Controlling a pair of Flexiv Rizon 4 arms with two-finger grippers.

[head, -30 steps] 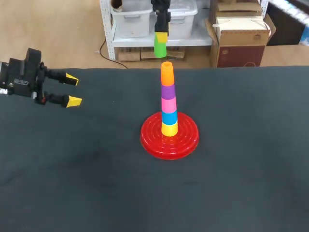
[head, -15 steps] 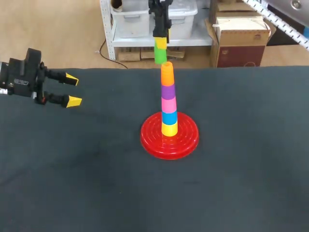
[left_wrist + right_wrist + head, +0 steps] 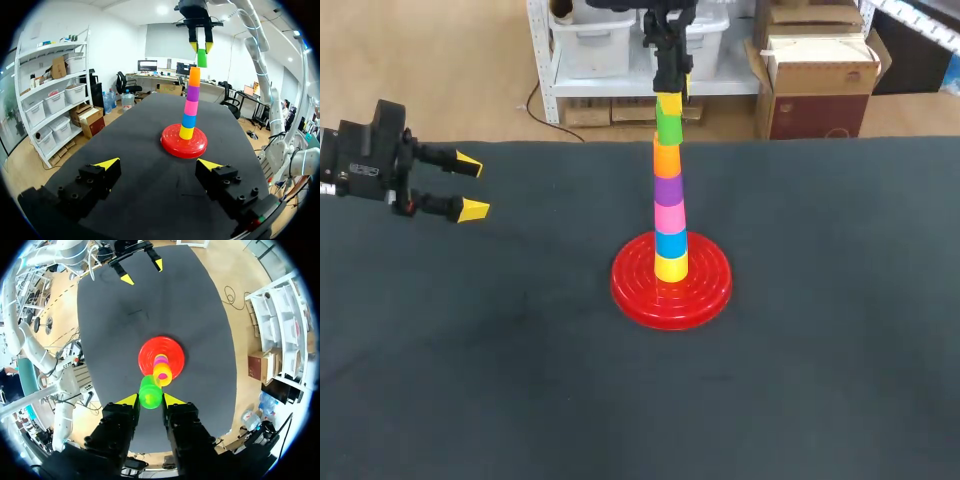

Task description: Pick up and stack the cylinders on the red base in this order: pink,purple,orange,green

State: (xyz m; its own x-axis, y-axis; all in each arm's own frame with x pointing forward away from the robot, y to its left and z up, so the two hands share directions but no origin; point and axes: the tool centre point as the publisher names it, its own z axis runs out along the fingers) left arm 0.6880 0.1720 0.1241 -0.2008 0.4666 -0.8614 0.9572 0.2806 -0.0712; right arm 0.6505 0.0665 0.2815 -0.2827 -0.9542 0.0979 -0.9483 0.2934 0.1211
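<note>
My right gripper pinches the green cylinder straight above the red base, seemingly just meeting the orange cylinder atop the stack, though contact is hard to judge. If the green cylinder is off-centre when I release it, it could topple. My left gripper hangs wide apart, well left of the base.

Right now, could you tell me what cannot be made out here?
Head view: whether the green cylinder is seated on the orange cylinder; joint too small.
Right wrist view: the order of the stack, foreshortened and behind the green cylinder.
Head view: the arm above the right gripper, cut off by the top edge.
</note>
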